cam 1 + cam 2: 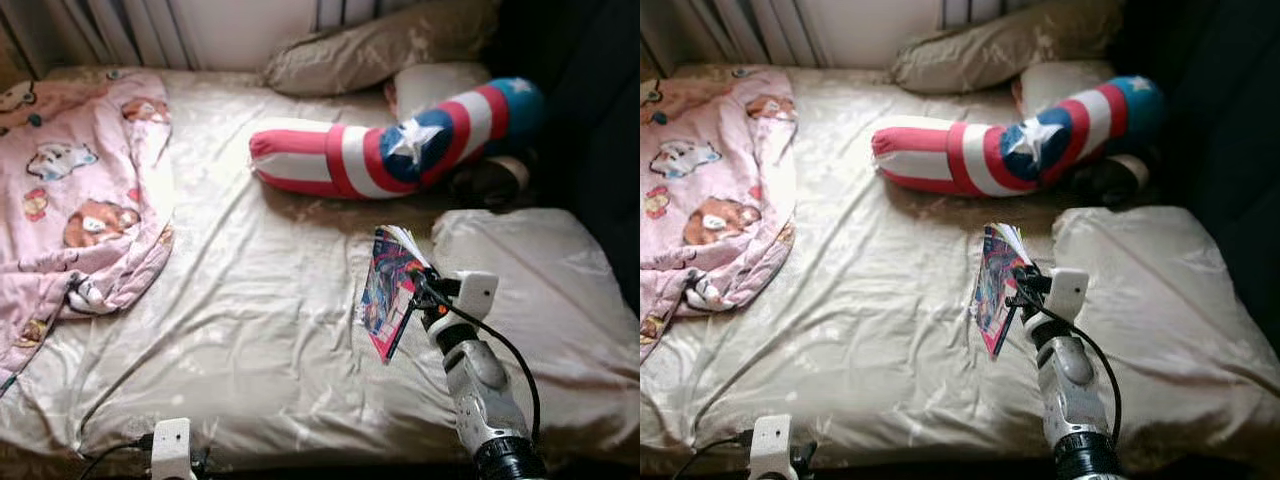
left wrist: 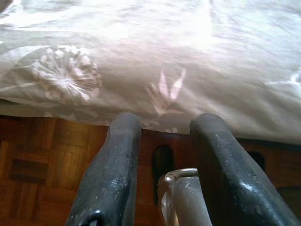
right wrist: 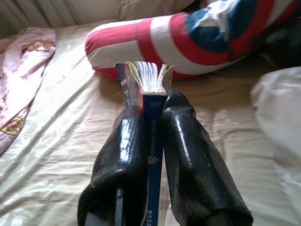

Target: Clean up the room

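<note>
The right gripper (image 3: pixel 153 155) is clamped on a book (image 1: pixel 392 290), its two black fingers (image 3: pixel 120 160) pressed against either side of the blue spine, with the pages fanning out beyond the fingertips. The book hangs above the bed (image 1: pixel 250 330), lifted off the sheet, its colourful cover facing toward nine o'clock in the head views. The right arm reaches in from about five o'clock.

At about twelve o'clock from the book lies a long cushion (image 1: pixel 390 150) striped red, white and blue with a white star, stretched across the bed. Beyond it, against the wall, rest two beige pillows (image 1: pixel 380 45). At three o'clock of the book sits another pale pillow (image 1: pixel 530 290), just beside the arm.

At ten o'clock, well apart from the book, a pink blanket (image 1: pixel 80 190) printed with cartoon animals is bunched along the bed's side.

The left gripper (image 2: pixel 164 160) hangs low at the bed's near edge, at seven o'clock, its fingers parted with nothing between them, over a wooden floor (image 2: pixel 42 165).
</note>
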### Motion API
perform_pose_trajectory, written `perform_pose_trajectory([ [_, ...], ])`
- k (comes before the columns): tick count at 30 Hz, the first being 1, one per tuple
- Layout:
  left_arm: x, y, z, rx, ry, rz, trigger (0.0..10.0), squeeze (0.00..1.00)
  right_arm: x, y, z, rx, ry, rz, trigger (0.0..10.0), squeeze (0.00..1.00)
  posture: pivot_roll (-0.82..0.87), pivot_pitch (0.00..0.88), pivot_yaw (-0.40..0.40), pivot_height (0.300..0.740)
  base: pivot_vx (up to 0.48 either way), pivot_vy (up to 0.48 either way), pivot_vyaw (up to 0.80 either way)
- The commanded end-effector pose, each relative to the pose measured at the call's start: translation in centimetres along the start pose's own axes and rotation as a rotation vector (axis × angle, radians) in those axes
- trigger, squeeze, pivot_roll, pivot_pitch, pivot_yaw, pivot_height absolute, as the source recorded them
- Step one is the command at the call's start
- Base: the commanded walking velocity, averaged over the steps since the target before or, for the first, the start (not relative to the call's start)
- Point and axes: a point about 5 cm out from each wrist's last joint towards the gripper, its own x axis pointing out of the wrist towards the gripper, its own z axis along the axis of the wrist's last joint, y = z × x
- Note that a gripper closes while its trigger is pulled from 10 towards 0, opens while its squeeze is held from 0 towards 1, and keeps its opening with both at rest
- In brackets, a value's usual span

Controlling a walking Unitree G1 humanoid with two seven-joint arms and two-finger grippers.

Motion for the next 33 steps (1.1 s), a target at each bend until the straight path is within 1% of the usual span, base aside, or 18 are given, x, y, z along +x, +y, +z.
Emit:
perform_pose_trajectory([
  [1,-0.1,0.0,-0.3,-0.008,0.005,0.005,10.0,0.00,0.2,-0.2,0.7,-0.002,-0.028,-0.001,10.0,0.00,0.07,0.160,-0.064,0.740,0.266,0.000,0.00],
  [5,0.1,-0.2,0.4,-0.010,-0.022,-0.003,10.0,0.00,0.2,-0.2,0.7,-0.005,-0.034,-0.012,10.0,0.00,0.06,0.161,-0.064,0.740,0.067,0.000,0.00],
  [8,0.5,-0.4,1.8,-0.022,-0.084,-0.010,10.0,0.00,0.2,-0.1,0.8,-0.005,-0.043,-0.012,10.0,0.00,0.06,0.163,-0.063,0.740,0.000,0.000,0.00],
  [11,0.7,-0.6,2.7,-0.030,-0.127,-0.018,10.0,0.00,0.2,-0.1,0.8,0.001,-0.047,-0.014,10.0,0.00,0.07,0.163,-0.064,0.740,0.000,0.000,0.00],
  [16,1.0,-0.9,4.9,-0.035,-0.233,-0.044,10.0,0.00,0.1,0.0,0.8,0.014,-0.052,-0.015,10.0,0.00,0.07,0.167,-0.061,0.740,0.000,0.000,0.00],
  [17,1.0,-1.0,5.6,-0.038,-0.268,-0.051,10.0,0.00,0.0,0.0,0.8,0.024,-0.059,-0.018,10.0,0.00,0.06,0.166,-0.059,0.740,0.000,0.000,0.00],
  [18,1.0,-1.1,5.9,-0.038,-0.288,-0.056,10.0,0.00,0.0,0.0,0.8,0.028,-0.062,-0.019,10.0,0.00,0.06,0.166,-0.058,0.740,0.000,0.000,0.00],
  [19,1.0,-1.1,5.9,-0.038,-0.288,-0.056,10.0,0.00,0.0,0.0,0.8,0.028,-0.062,-0.019,10.0,0.00,0.06,0.166,-0.058,0.740,0.000,0.000,0.00],
  [21,0.8,-1.1,7.1,-0.040,-0.368,-0.064,10.0,0.00,-0.2,0.0,0.8,0.045,-0.071,-0.021,10.0,0.00,0.06,0.163,-0.056,0.740,0.000,0.000,0.00],
  [23,0.8,-1.1,7.3,-0.041,-0.381,-0.064,10.0,0.00,-0.2,0.0,0.8,0.049,-0.072,-0.021,10.0,0.00,0.06,0.163,-0.056,0.740,0.000,0.000,0.00],
  [24,0.6,-0.9,7.8,-0.043,-0.422,-0.061,10.0,0.00,-0.3,-0.1,0.8,0.066,-0.073,-0.026,10.0,0.00,0.06,0.159,-0.054,0.740,0.000,0.000,0.00],
  [26,0.6,-0.8,8.0,-0.045,-0.436,-0.061,10.0,0.00,-0.4,-0.1,0.7,0.072,-0.073,-0.027,10.0,0.00,0.06,0.158,-0.051,0.740,0.000,0.000,0.00],
  [27,0.4,-0.8,8.4,-0.043,-0.469,-0.063,10.0,0.00,-0.4,-0.1,0.6,0.105,-0.062,-0.023,10.0,0.00,0.06,0.156,-0.050,0.740,0.000,0.000,0.00],
  [29,0.2,-0.7,8.8,-0.036,-0.496,-0.063,10.0,0.00,-0.4,-0.1,0.4,0.126,-0.056,-0.012,10.0,0.00,0.06,0.154,-0.050,0.740,0.000,0.000,0.00],
  [31,0.0,-0.6,9.6,-0.031,-0.546,-0.065,10.0,0.00,-0.6,0.0,0.4,0.119,-0.053,0.001,10.0,0.00,0.06,0.148,-0.048,0.740,0.000,0.000,0.00],
  [33,-0.1,-0.7,10.0,-0.026,-0.565,-0.071,10.0,0.00,-0.6,0.0,0.4,0.124,-0.053,0.002,10.0,0.00,0.06,0.145,-0.048,0.740,0.000,0.000,0.00],
])
